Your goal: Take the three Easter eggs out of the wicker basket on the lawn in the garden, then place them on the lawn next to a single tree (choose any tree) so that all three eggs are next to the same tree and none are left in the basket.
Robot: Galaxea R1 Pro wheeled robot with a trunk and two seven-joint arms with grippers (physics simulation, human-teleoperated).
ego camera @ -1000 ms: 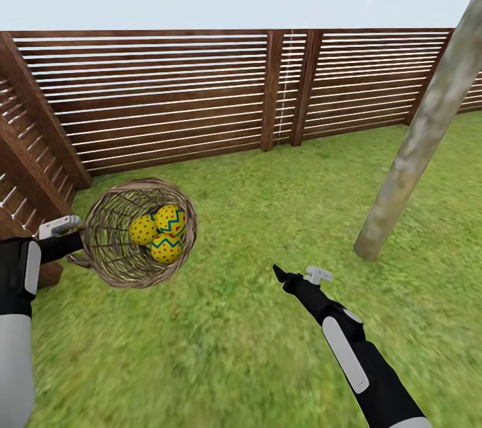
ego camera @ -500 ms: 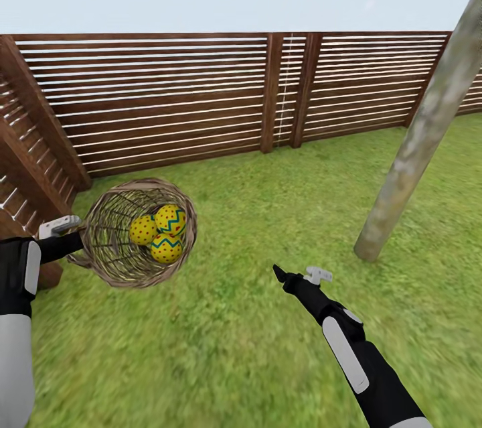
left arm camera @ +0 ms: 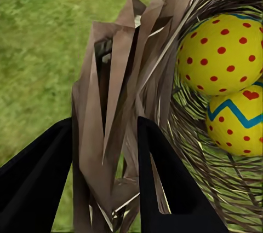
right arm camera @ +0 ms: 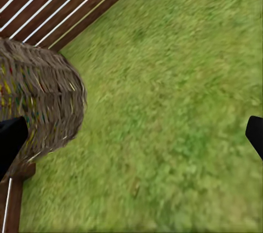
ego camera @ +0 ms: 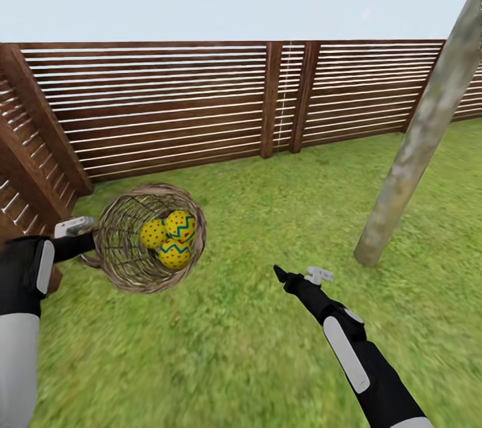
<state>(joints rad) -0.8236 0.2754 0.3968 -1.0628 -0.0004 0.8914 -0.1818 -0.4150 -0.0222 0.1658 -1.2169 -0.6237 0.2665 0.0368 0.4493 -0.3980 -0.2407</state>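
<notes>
The brown wicker basket (ego camera: pixel 124 257) hangs tipped on its side above the lawn (ego camera: pixel 268 214), mouth toward me. My left gripper (ego camera: pixel 90 240) is shut on its braided rim (left arm camera: pixel 118 107). All three yellow Easter eggs (ego camera: pixel 169 238) with red dots and blue-green zigzags lie inside it; two eggs (left arm camera: pixel 224 52) show up close in the left wrist view. My right gripper (ego camera: pixel 280 274) is open and holds nothing, low over the grass between basket and tree. The pale grey tree trunk (ego camera: pixel 415 140) rises at the right, its base in the grass.
A dark slatted wooden fence (ego camera: pixel 167 106) closes off the back and runs down the left side close to my left arm. Open grass lies between the basket and the tree's base. In the right wrist view the basket's woven wall (right arm camera: pixel 44 102) sits near the fence.
My left gripper has carried the basket with its eggs a little to the right. The view has shifted slightly, and the fence sits lower. The right arm has stayed still.
</notes>
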